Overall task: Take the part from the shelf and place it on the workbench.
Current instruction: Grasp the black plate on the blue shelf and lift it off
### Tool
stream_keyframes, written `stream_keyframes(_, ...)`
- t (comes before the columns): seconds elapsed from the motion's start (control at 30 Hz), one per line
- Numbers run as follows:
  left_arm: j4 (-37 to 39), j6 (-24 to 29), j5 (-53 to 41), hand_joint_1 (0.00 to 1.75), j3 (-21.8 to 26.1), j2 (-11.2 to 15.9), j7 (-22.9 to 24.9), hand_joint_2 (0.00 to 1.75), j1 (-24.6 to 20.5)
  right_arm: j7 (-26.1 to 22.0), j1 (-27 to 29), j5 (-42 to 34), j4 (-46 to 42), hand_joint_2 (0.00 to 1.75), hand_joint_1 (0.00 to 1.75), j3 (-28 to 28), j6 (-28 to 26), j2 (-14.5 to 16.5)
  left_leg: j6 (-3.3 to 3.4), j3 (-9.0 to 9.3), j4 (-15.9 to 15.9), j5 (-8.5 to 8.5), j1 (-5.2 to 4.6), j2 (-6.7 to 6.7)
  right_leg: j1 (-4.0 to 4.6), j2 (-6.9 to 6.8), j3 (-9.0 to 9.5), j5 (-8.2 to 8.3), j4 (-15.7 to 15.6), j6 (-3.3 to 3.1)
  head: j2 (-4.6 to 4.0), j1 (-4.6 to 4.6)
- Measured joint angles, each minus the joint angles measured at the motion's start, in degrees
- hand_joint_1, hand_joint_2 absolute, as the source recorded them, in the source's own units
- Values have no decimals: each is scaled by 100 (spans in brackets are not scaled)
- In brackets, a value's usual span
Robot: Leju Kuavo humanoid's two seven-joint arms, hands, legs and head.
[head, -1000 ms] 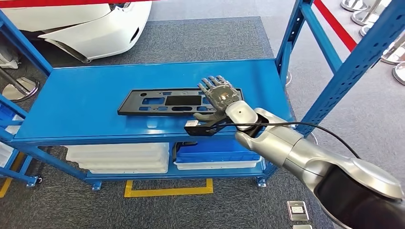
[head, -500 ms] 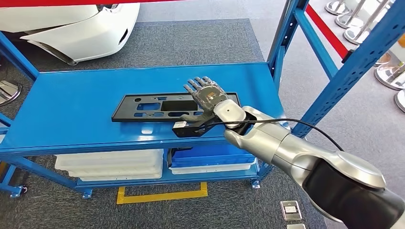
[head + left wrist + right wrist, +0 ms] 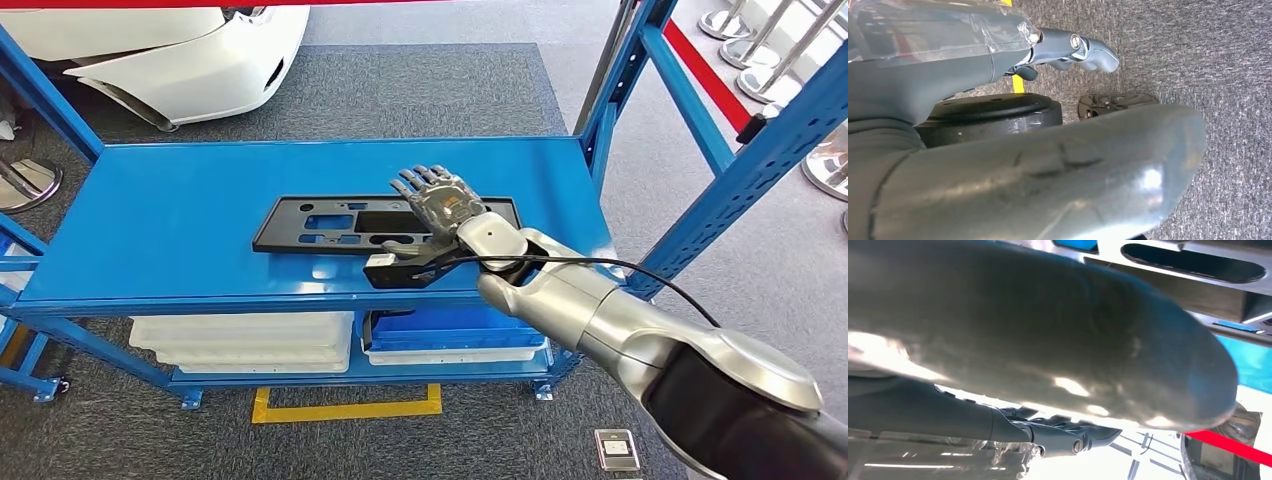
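Observation:
A long flat black plastic part (image 3: 320, 222) with several cut-outs lies on the blue shelf (image 3: 170, 210). My right hand (image 3: 440, 200) hovers over the part's right end, fingers stretched out and spread above it and thumb low by its front edge. Nothing is gripped. The right wrist view has the thumb (image 3: 1038, 340) close up with the part (image 3: 1193, 270) just beyond it. My left hand (image 3: 998, 150) hangs over grey carpet, fingers apart, holding nothing.
Blue uprights (image 3: 740, 170) frame the shelf's right side. On the lower level sit white bins (image 3: 245, 338) and a blue bin (image 3: 450, 325). A white car body panel (image 3: 180, 50) lies behind the shelf. A yellow mark (image 3: 345, 408) runs along the floor in front.
The camera has shifted a little. My right hand has crept slightly left along the part and stays spread above it; the part lies where it was.

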Motion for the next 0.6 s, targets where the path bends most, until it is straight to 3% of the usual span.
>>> stream_keyframes(0.33,0,-124,-129,0,-34,-1,2,0,-26,246,161,-371,84,0,0,-236,-391,-29,-2,9,-2,1,20,5,14,3,0,1,1,2,0,-7)
stream_keyframes(0.47,0,-156,-153,0,-50,-2,5,0,-33,307,207,-452,131,175,0,-319,-386,-49,-3,9,-3,2,24,7,16,6,-1,1,1,2,0,-8)
stream_keyframes(0.6,0,-217,-242,0,-132,-2,24,0,-69,410,240,-550,234,175,0,-400,-139,-84,-6,10,-5,4,25,7,18,6,-1,1,0,2,0,-11)
